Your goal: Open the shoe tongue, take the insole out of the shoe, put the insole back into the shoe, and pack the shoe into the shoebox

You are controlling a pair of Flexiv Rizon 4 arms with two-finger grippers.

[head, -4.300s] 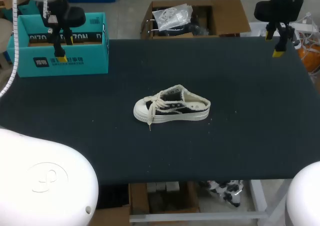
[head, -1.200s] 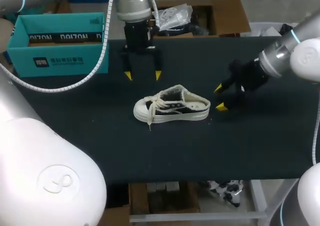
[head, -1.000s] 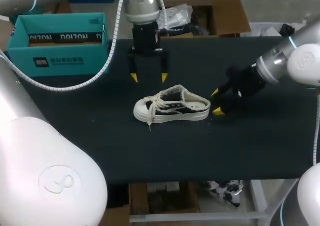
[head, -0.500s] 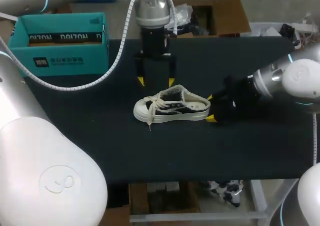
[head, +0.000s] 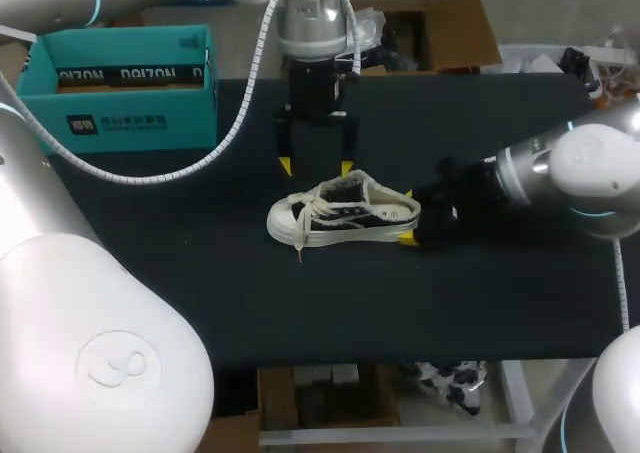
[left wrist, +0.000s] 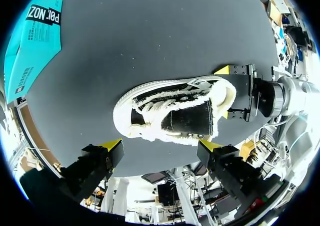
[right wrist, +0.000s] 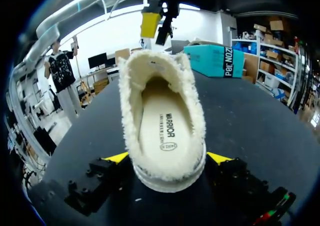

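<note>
We see the shoe upright on its sole in the middle of the worktop, its heel inside our open right end effector, while our open left end effector hangs just beyond its far side.

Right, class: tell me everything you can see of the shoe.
The shoe is a low, backless sneaker: black upper, white sole and toe cap, cream laces, fleecy cream lining, insole inside. It stands upright on the table. The right gripper's open fingers flank its heel; the left gripper hangs open above it.
</note>
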